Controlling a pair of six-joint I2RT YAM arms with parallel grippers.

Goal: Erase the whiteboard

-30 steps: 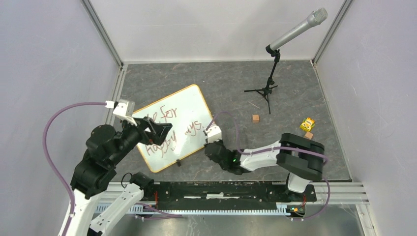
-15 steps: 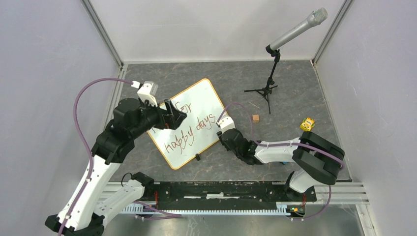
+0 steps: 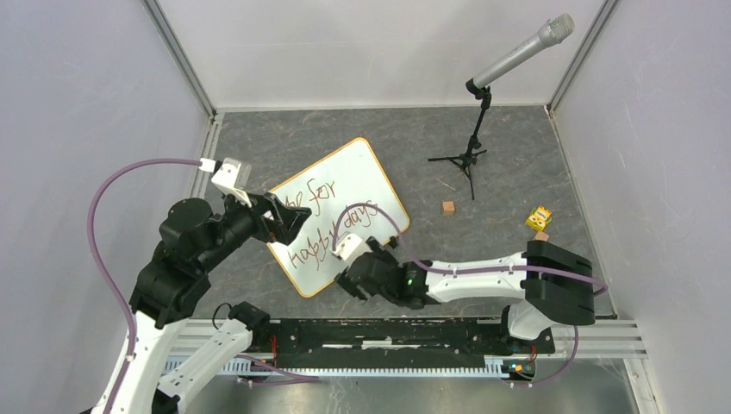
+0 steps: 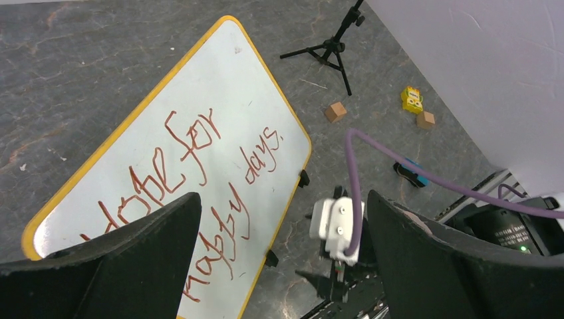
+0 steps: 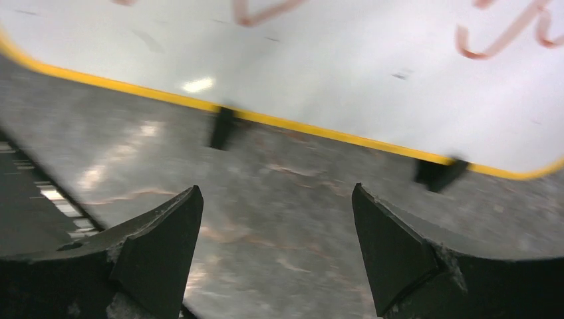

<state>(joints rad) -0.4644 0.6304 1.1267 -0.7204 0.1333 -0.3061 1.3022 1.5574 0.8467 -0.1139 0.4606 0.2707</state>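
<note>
The whiteboard (image 3: pixel 345 194) lies tilted on the grey floor, with a yellow frame, red-brown handwriting and black clips on its near-right edge. My left gripper (image 3: pixel 291 222) hovers above the board's left part, its jaws wide open with nothing between them. In the left wrist view the left gripper (image 4: pixel 284 195) frames the writing on the whiteboard (image 4: pixel 219 126). My right gripper (image 3: pixel 349 280) sits low by the board's near-right edge, open and empty. In the right wrist view the right gripper (image 5: pixel 276 188) is over bare floor, just short of the whiteboard (image 5: pixel 372 80) and its clips.
A microphone on a small tripod (image 3: pixel 470 159) stands at the back right. A wooden block (image 3: pixel 447 208), a yellow toy (image 3: pixel 539 217) and a brown block (image 3: pixel 540 236) lie to the right. A small blue and black object (image 4: pixel 409 174) lies near the right arm. Walls enclose three sides.
The whiteboard has shifted back and to the right. My right gripper has opened and turned by the board's near edge. My left arm reached out, then drew back.
</note>
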